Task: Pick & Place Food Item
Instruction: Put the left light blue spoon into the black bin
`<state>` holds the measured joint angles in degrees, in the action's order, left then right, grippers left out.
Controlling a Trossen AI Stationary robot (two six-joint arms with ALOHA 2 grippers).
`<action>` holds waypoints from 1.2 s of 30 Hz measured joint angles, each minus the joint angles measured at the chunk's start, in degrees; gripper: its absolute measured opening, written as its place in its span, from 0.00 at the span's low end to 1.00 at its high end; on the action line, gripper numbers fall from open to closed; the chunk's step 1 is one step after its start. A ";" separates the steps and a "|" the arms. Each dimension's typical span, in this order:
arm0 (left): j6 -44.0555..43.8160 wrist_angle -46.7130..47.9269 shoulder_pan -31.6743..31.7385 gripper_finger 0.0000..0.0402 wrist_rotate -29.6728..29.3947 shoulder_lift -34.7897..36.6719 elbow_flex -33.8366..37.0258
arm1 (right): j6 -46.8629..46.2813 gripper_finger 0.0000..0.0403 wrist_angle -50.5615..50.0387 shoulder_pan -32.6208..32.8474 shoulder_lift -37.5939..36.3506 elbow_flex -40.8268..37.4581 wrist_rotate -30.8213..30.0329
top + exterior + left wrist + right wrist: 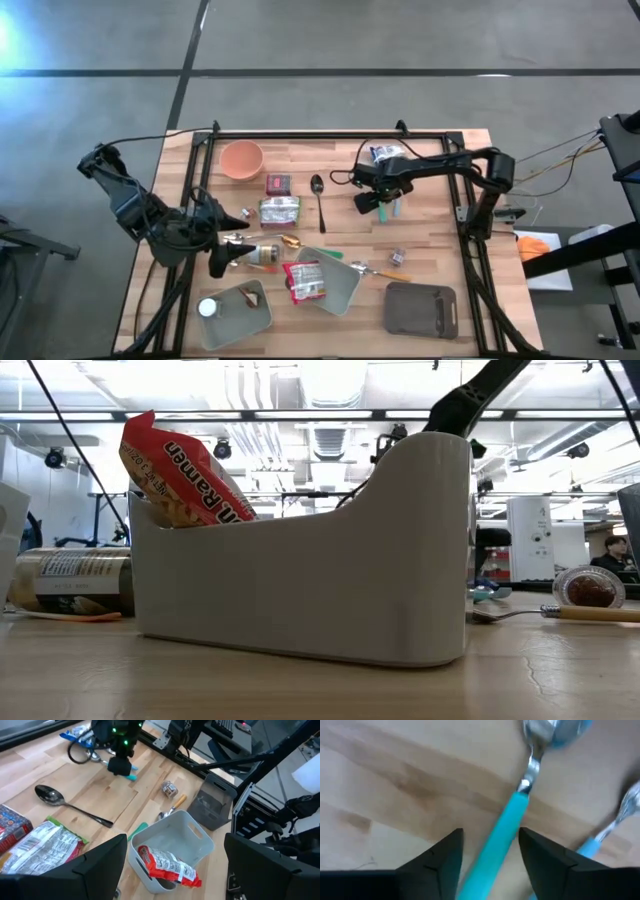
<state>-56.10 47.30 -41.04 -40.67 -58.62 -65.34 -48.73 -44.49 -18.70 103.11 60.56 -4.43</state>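
Observation:
My right gripper [385, 207] points down at the far right of the table over two teal-handled spoons [396, 210]. In the right wrist view it [490, 855] is open, with one spoon's teal handle [506, 832] between the fingers and the second spoon [612, 827] beside it. A red ramen packet [303, 280] stands in the white bin [345, 285]. A green packet [280, 210], a red box [278, 184] and a can [262, 253] lie at mid-table. My left gripper [226, 254] hovers open at the left, above the can. My right gripper comes from above, its fingers [445, 860] standing on either side of the teal handle [512, 815], which lies flat on the table. I cannot tell whether either finger touches the handle.
An orange bowl [241, 158] and a black spoon [318, 195] lie at the far side. A blue packet [385, 153] sits behind the right gripper. A dark grey tray [420, 308] and a grey-green tray [240, 312] holding a white lid sit at the near edge. A wrapped sweet [397, 256] lies near a wooden-handled spoon [378, 271].

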 joint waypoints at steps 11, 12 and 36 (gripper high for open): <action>0.02 0.05 0.16 0.85 0.03 0.01 0.00 | 4.08 0.09 -0.34 -0.06 3.12 2.24 0.49; 0.02 0.09 0.16 0.85 0.04 0.01 0.00 | 4.26 0.09 -0.32 -0.06 3.11 2.21 0.56; 3.23 0.60 0.80 0.85 0.27 0.03 0.00 | 21.88 0.09 -14.27 15.38 -22.31 1.85 4.02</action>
<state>-52.86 47.90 -40.25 -40.40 -58.59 -65.34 -26.85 -58.76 -3.32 80.80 62.41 -0.40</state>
